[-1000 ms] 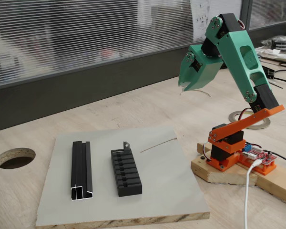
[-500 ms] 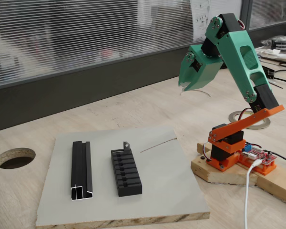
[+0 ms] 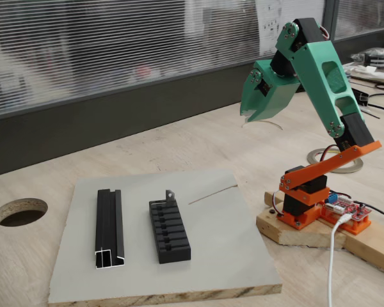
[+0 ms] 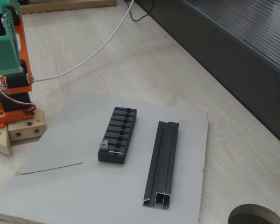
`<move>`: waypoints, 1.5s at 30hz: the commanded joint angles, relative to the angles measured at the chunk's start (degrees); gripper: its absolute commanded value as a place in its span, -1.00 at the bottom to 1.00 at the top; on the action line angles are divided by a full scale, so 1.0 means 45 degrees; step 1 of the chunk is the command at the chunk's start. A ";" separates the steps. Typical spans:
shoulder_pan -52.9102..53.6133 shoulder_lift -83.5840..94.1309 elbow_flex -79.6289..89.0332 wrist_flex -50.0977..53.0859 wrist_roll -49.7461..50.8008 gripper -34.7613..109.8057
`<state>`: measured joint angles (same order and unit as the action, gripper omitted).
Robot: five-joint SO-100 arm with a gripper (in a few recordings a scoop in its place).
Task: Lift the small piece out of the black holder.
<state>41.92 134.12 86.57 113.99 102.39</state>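
The black holder point(image 3: 169, 230) point(image 4: 118, 134) lies on a grey board, slots up. The small piece point(image 3: 171, 195) point(image 4: 103, 145), a tiny grey tab with a hole, stands upright in the holder's end slot: the far end in one fixed view, the near end in the other. My green gripper point(image 3: 248, 117) hangs high in the air to the right of the board, far from the holder, pointing down. Its jaws look closed with nothing between them.
A longer black channel profile point(image 3: 109, 228) point(image 4: 163, 162) lies beside the holder. A thin brown cut runs into the board point(image 3: 224, 256). The arm's orange base point(image 3: 307, 198) sits on a wooden block. A round hole point(image 3: 20, 211) is cut in the table.
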 commanded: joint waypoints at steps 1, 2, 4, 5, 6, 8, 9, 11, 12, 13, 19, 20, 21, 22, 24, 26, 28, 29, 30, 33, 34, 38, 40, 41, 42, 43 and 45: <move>-0.0059 0.0234 -0.0117 0.0371 0.0293 -0.33; -0.0078 0.0098 -0.0117 0.0371 0.0293 -0.33; -0.0117 0.0039 -0.0117 0.0352 0.0312 -0.33; -0.0117 0.0000 -0.0117 0.0352 0.0332 -0.32; -0.0137 -0.0137 -0.0117 0.0352 0.0352 -0.32; -0.0156 -0.0547 -0.0117 0.0352 0.0645 -0.32; -0.0254 -0.0703 -0.0117 0.0352 0.1074 -0.32; -0.1172 -0.0938 -0.0117 0.0352 0.2363 -0.32; -0.1895 -0.1113 -0.0117 0.0332 0.3242 -0.32; -0.2676 -0.1367 -0.0117 0.0332 0.4141 -0.32; -0.7012 -0.4668 -0.0117 -0.1563 0.9531 -0.32; -0.7383 -0.5137 -0.0117 -0.2012 1.0059 -0.32; -0.7656 -0.5566 -0.0117 -0.2402 1.0449 -0.32; -0.7832 -0.5957 -0.0117 -0.2734 1.0742 -0.33; -0.8066 -0.6602 -0.0117 -0.3203 1.0996 -0.33; -0.8125 -0.7109 -0.0117 -0.3379 1.1016 -0.33; -0.8066 -0.7559 -0.0137 -0.3398 1.1016 -0.33; -0.8027 -0.7734 -0.0137 -0.3398 1.1035 -0.33; -0.8008 -0.7871 -0.0137 -0.3398 1.1035 -0.33; -0.8008 -0.8418 -0.0215 -0.3398 1.1035 -0.33; -0.8008 -0.8711 -0.0293 -0.3418 1.1035 -0.33; -0.8125 -0.9648 -0.0332 -0.3418 1.1035 -0.33; -0.8125 -0.9746 -0.0332 -0.3418 1.1035 -0.32; -0.8047 -0.9590 -0.0332 -0.3418 1.1055 -0.32; -0.8027 -0.9531 -0.0332 -0.3418 1.1055 -0.32; -0.8027 -0.9531 -0.0352 -0.3418 1.1055 -0.32; -0.8125 -0.9707 -0.0352 -0.3418 1.1055 -0.32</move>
<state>5.45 90.09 85.87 98.44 151.35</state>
